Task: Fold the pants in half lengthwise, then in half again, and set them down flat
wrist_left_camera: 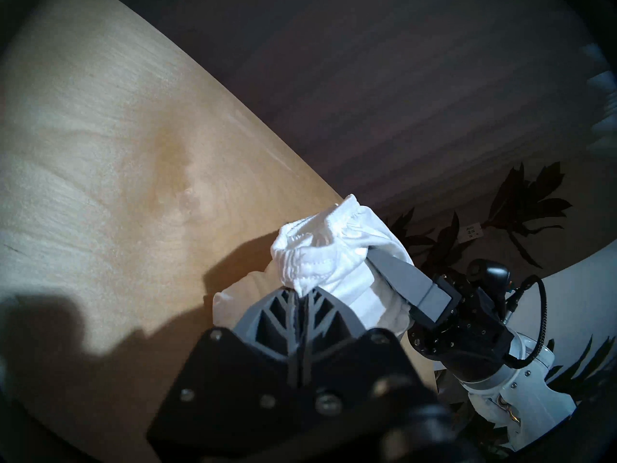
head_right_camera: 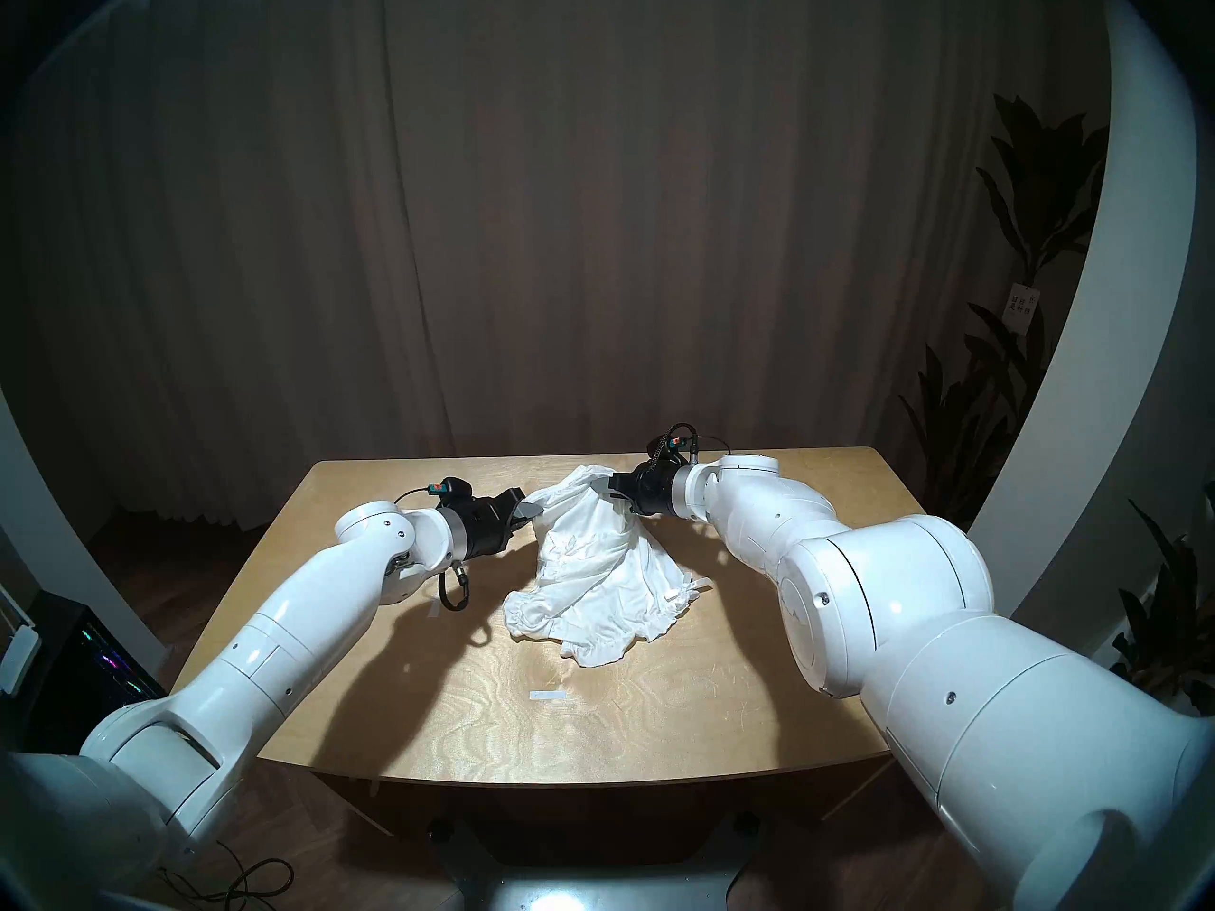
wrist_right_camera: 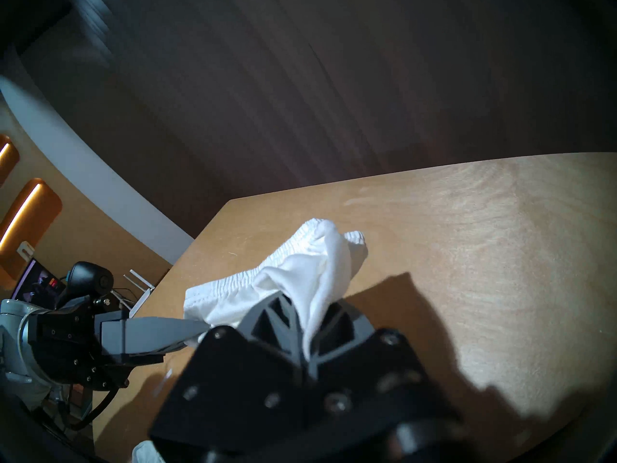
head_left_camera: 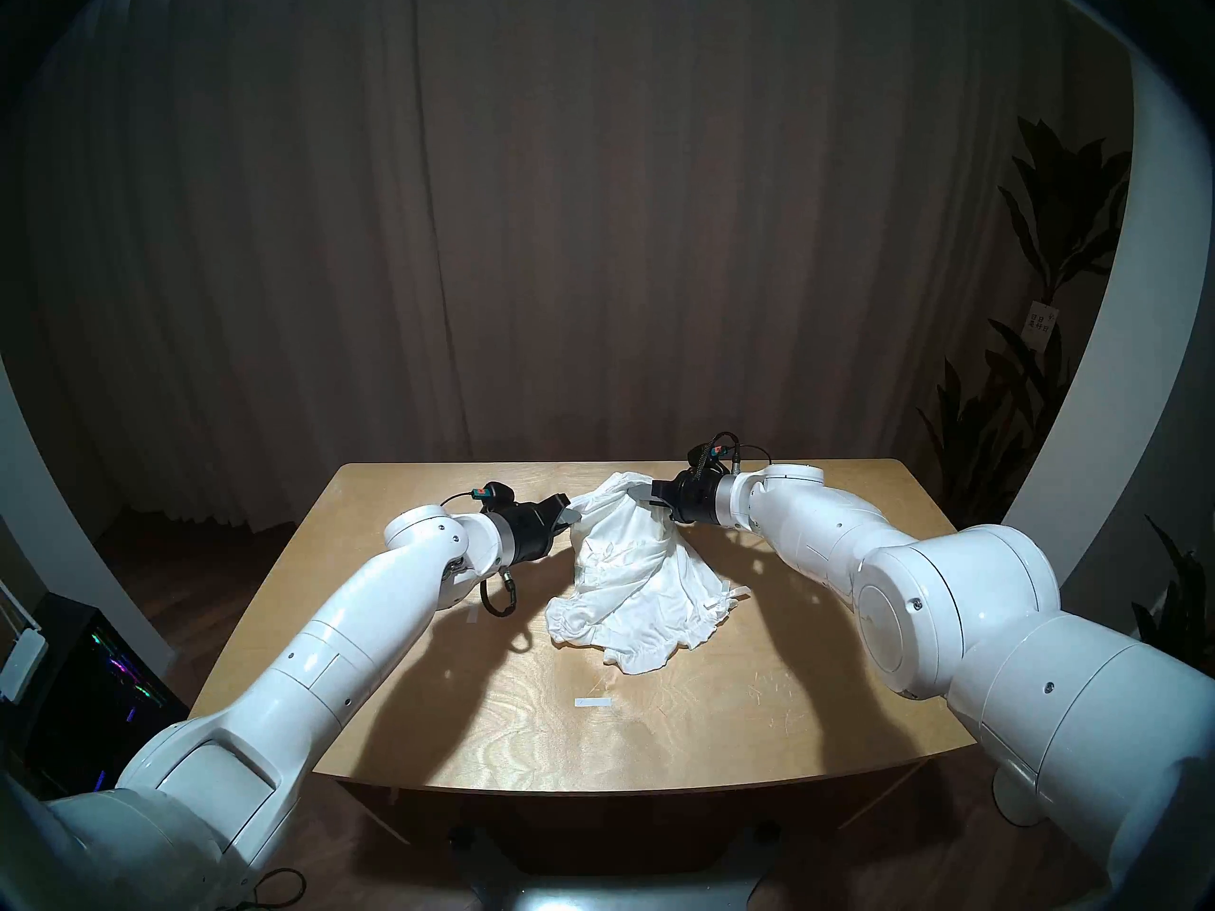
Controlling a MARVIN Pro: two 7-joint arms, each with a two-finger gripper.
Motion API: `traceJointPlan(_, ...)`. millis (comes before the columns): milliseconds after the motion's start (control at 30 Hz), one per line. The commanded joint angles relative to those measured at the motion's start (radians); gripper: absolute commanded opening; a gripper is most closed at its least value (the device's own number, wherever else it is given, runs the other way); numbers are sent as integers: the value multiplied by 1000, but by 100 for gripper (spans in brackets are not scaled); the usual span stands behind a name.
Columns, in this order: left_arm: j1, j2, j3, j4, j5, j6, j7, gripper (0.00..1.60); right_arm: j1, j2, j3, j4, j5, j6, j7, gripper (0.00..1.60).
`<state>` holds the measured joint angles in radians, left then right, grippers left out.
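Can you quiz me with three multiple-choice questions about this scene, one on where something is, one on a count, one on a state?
1. Where do the shorts' ruffled hems lie?
A. on the table
B. on the floor
C. over an arm

2. How many grippers pinch the waistband?
A. none
B. one
C. two

3. The shorts are
A. neatly folded
B. partly lifted and bunched
C. spread flat

Answers: 1 A, the hems rest on the wood. 2 C, the left gripper and right gripper both close on fabric. 3 B, the waistband end is raised and wrinkled.
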<state>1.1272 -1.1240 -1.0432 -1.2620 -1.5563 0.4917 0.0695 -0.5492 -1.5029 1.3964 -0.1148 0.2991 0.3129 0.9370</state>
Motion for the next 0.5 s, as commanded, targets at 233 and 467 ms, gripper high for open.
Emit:
traceJointPlan(233,118,124,-63,-218,-34,12,-45,0,-25,71,-42,-10,-31,-20,212,0)
traceJointPlan(467,202,179,-83,-314,-54,20,-53,0,-33,95,-61,-17,-50,-41,316,0)
